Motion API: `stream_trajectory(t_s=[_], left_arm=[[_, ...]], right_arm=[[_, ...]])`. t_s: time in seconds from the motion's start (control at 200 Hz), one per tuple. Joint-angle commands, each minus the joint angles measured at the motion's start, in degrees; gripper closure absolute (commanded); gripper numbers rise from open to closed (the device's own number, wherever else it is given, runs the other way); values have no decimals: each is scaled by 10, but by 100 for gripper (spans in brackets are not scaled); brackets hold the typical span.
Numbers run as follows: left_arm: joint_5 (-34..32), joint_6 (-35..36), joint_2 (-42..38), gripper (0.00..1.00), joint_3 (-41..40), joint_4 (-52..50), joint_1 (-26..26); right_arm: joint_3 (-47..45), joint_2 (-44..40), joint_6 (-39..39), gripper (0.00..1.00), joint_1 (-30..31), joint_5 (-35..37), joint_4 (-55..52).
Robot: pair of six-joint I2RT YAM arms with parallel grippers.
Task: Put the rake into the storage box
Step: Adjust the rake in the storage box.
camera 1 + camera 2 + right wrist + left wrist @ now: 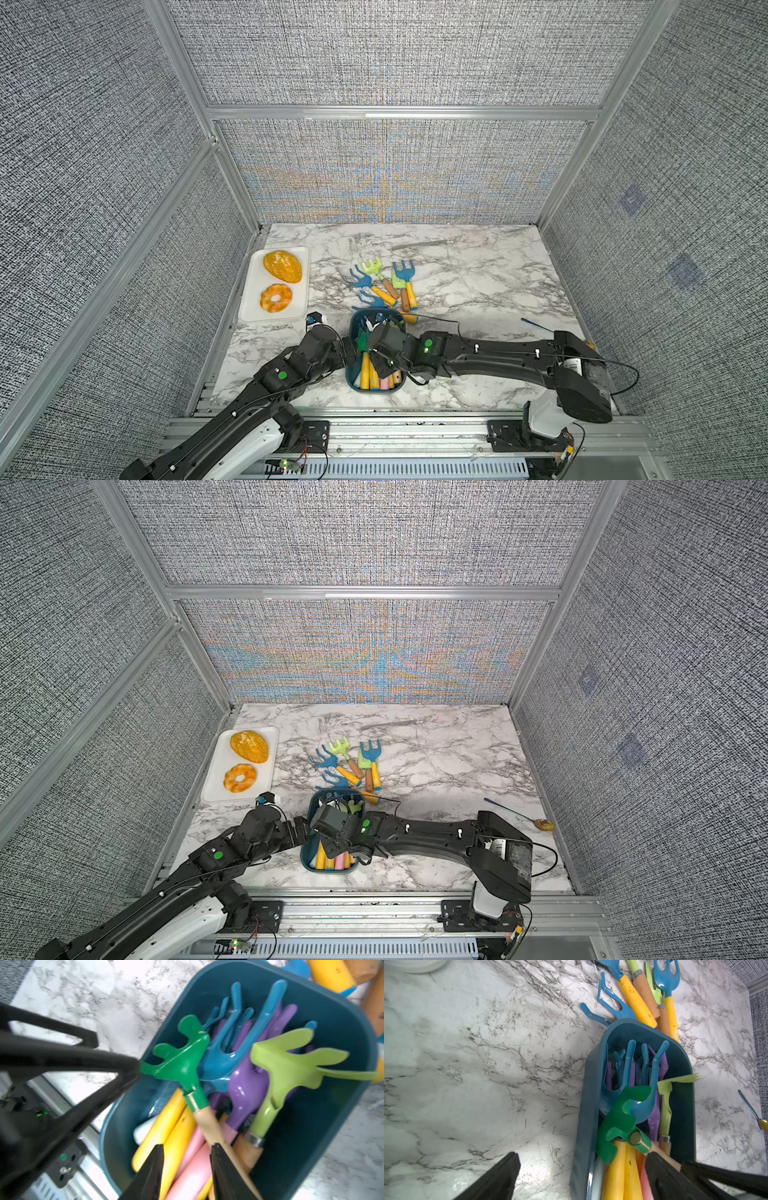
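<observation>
No writing, number or brand can be read in any view. A white label (571, 365) with dark stripes (a barcode, by the look of it) sits on the right arm (498, 357) near its base in both top views, but it is too small to make out. A few faint marks show on one yellow handle (672, 1016) in the left wrist view, and they are blurred beyond reading.

both top views: high over the near edge, facing down toward 12 o'clock, whole table (478, 282) | wrist views: close-up | all four share the storage box (586, 1105)
</observation>
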Motion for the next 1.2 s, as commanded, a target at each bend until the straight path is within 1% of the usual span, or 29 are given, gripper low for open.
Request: stream_trajectory(t_s=[0.0, 0.225, 0.26, 0.35, 0.425, 0.495, 0.565, 0.696, 0.886, 1.041, 1.101, 1.126, 1.196], left_arm=[[-14, 4, 1, 1, 0, -9, 0], [-17, 7, -3, 1, -2, -9, 0], [-17, 7, -4, 1, -2, -9, 0], [-18, 7, -4, 1, -3, -9, 0], [-18, 7, -5, 1, -5, -9, 0], [-18, 8, -6, 1, -5, -7, 1], [-20, 8, -7, 1, -5, -9, 1], [-24, 6, -15, 1, -5, -10, 1], [-37, 3, -43, 1, -5, -16, 1], [-46, 7, -65, 1, -2, -29, 1], [-50, 8, -69, 1, -1, -33, 1], [-51, 8, -71, 1, -1, -34, 1], [-52, 10, -74, 1, -2, -34, 1]], right_arm=[[7, 19, -36, 57, -9, -8, -26], [36, 65, -64, 58, -13, -33, -45], [39, 71, -65, 60, -13, -35, -46], [46, 78, -65, 75, -13, -34, -51], [49, 79, -65, 84, -13, -34, -51], [53, 77, -60, 94, -13, -31, -56], [55, 68, -54, 100, -12, -26, -59], [53, 35, -24, 100, -13, -17, -52], [18, -7, 88, 100, -18, -30, 21], [-6, -19, 180, 100, -20, -28, 57], [-18, -22, 201, 100, -20, -34, 81], [-21, -22, 226, 100, -20, -36, 87], [-30, -19, 246, 100, -20, -44, 115]])
